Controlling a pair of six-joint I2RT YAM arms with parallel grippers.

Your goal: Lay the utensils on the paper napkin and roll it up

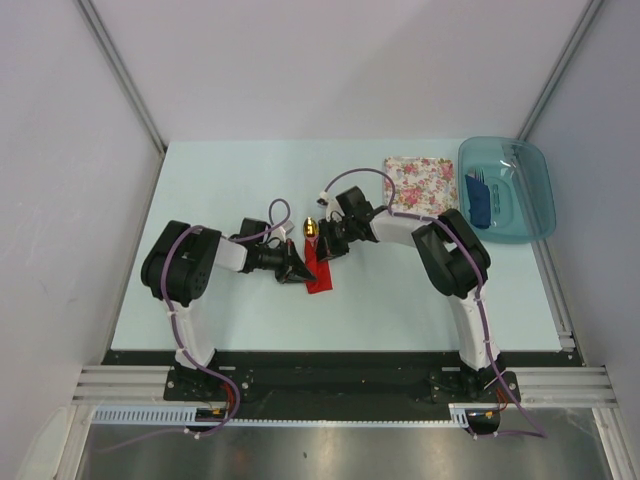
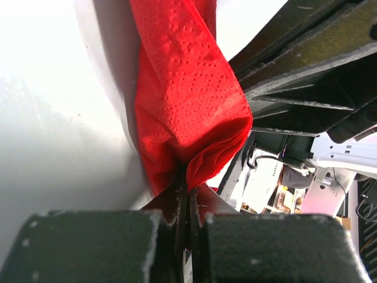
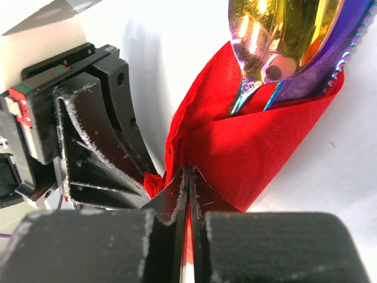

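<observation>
Pale mint tabletop [image 1: 250, 310] fills the overhead view between grey walls. Near its middle lies the bright red paper napkin [image 1: 321, 275], folded into a narrow strip with a shiny gold oval spoon head [image 1: 311, 228] poking out of its far end. The left gripper [image 1: 298, 268] meets the napkin from the left and the right gripper [image 1: 328, 247] from the right, both touching it. Well to the napkin's right sit a white floral-print square [image 1: 420, 185] and a translucent teal plastic tray [image 1: 530, 215] holding something blue, too small to name. From the left wrist, the napkin [image 2: 188, 100] shows as a loose dimpled fold whose lower edge is pinched by the left gripper [image 2: 187, 197], jaws clenched; only a sliver of paper is caught there. From the right wrist, the right gripper [image 3: 188, 194] is likewise clamped on an edge of the napkin [image 3: 259, 153]. The gold spoon [image 3: 277, 35] and an iridescent purple serrated knife [image 3: 330, 65] nestle in the open mouth of the fold just beyond, and the left gripper's black fingers [image 3: 100, 135] sit close on the napkin's left. The roll looks started but slack. The risks, as I judge them, are these: the thin paper could tear if the two grips pull apart, the shallow pinch could slip so the fold springs open, or the smooth utensils could slide out of the open end if the bundle tilts — and the serrated edge could snag the paper.
</observation>
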